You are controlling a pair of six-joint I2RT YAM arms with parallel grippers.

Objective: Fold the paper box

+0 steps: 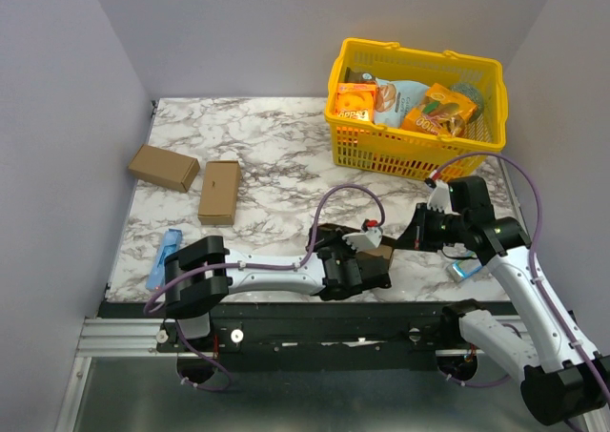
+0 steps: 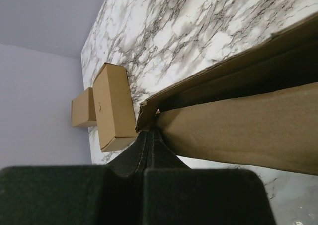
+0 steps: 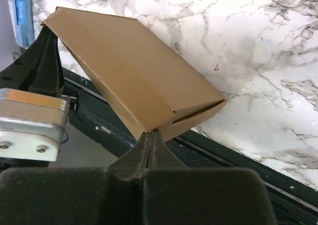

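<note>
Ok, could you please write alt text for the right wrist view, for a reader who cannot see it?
The right gripper is shut on one corner of the brown paper box, and the left gripper pinches the far corner. The white marble table lies behind.

Marble tabletop (image 1: 286, 136), plain lilac walls (image 1: 238, 31)

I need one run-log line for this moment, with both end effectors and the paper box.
left end effector: shut on paper box corner | right end effector: shut on its opposite end
</note>
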